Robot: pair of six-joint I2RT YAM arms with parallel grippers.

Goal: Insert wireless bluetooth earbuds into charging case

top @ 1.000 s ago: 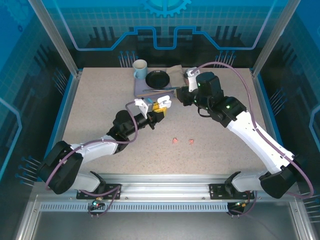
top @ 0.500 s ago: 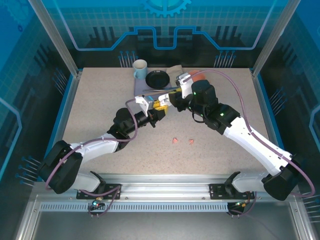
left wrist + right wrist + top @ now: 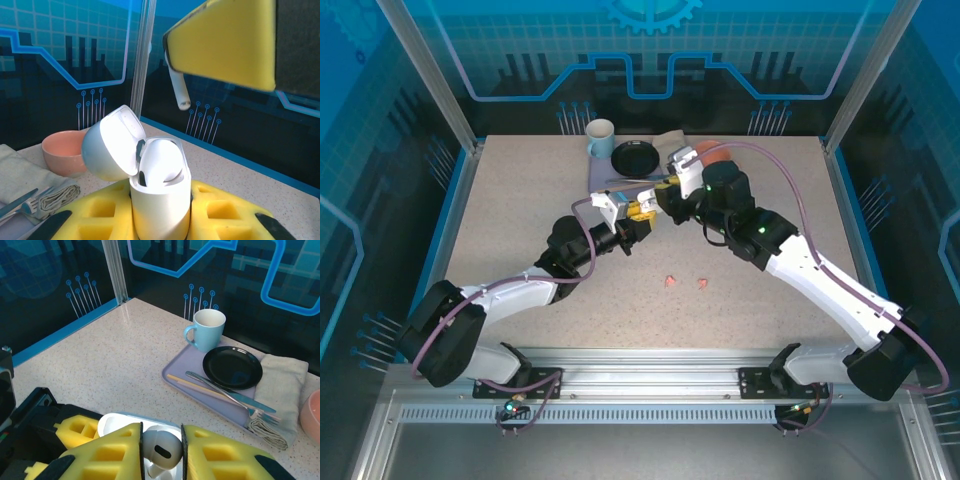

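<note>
At the bottom centre of the frame the right pincer (image 3: pixel 161 436) clamps a white earbud (image 3: pixel 164 452) between its yellow pads, directly over the open white charging case (image 3: pixel 114 424). In the upper right, on the speckled desk (image 3: pixel 100 350), a lavender tray (image 3: pixel 173 372) carries a pale blue mug (image 3: pixel 206 329), a black plate (image 3: pixel 232 367), chopsticks (image 3: pixel 200 388) and cutlery (image 3: pixel 225 395). A grey napkin (image 3: pixel 282 375) lies beside it.

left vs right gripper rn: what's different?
Load: the left gripper clamps the white charging case, upright with its lid open; the right gripper pinches a white earbud.
Height: in the left wrist view the right gripper hangs above the left gripper, with the earbud's stem pointing down over the open case.
Shared: yellow pads, both shut on something.
</note>
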